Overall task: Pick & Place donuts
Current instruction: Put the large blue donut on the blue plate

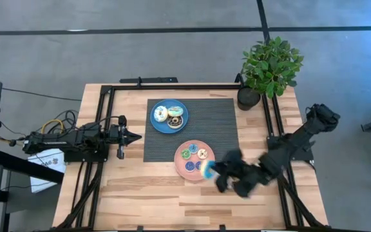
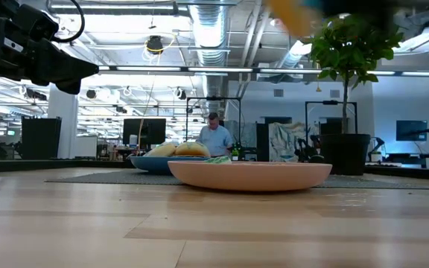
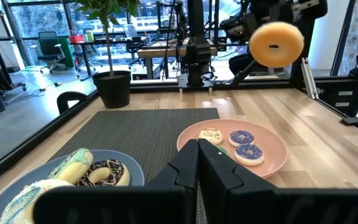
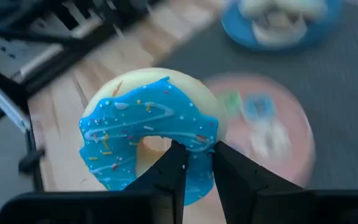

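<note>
A: Left gripper? Parked at the table's left, jaws shut, empty. It points across the mat, with the blue plate off to its left.

B: Plate contents?

A: Big donuts there: white with blue sprinkles, pale green, and dark brown. Matte, toy-like icing. Plate sits on a dark ribbed mat.

B: Next one over?

A: Pink plate, shallow rim, holding small donuts with blue and cream icing. Looks sorted by size, my guess.

B: Right gripper?

A: Clamped on a blue-iced donut: big ring, tan base, glossy icing with sprinkles. One finger goes through the hole and pinches the ring wall, so it shouldn't slip. It's held in the air just beside the pink plate's near edge.

B: Destination?

A: Probably the blue plate, well beyond the gripper.
</note>
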Tool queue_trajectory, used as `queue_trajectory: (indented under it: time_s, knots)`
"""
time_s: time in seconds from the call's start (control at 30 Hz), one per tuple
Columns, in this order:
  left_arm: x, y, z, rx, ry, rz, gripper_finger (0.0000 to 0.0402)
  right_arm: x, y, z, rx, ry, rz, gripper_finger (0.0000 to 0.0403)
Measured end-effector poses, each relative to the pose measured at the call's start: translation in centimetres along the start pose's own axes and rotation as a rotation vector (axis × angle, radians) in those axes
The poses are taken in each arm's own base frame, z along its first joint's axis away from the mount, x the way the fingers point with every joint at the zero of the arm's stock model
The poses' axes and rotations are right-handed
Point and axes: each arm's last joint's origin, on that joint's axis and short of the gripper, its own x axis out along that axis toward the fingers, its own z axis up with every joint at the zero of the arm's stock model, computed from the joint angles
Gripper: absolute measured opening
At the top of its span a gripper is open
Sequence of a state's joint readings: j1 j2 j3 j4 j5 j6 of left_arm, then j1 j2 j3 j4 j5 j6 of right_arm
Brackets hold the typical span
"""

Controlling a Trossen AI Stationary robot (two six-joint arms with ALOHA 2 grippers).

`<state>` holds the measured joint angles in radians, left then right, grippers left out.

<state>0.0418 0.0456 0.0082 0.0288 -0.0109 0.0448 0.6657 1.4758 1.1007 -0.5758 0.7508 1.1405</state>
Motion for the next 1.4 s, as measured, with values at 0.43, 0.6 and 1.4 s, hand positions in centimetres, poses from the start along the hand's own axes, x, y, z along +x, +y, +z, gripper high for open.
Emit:
queue_trajectory:
  time_s: [0.43, 0.6, 1.4]
  knots:
    - [0.0, 0.0, 0.0, 0.000, 0.000, 0.000, 0.0000, 14.7, 1.2, 15.4, -0.252, -0.170, 0.011, 0.0041]
    - [0.0, 0.0, 0.0, 0.000, 0.000, 0.000, 0.0000, 19.2, 0.0, 18.5, -0.217, 0.077, -0.218, 0.0011]
    - [0.0, 0.0, 0.0, 0.000, 0.001, 0.000, 0.0000, 28.3, -5.8, 19.4, -0.138, 0.315, -0.437, 0.0034]
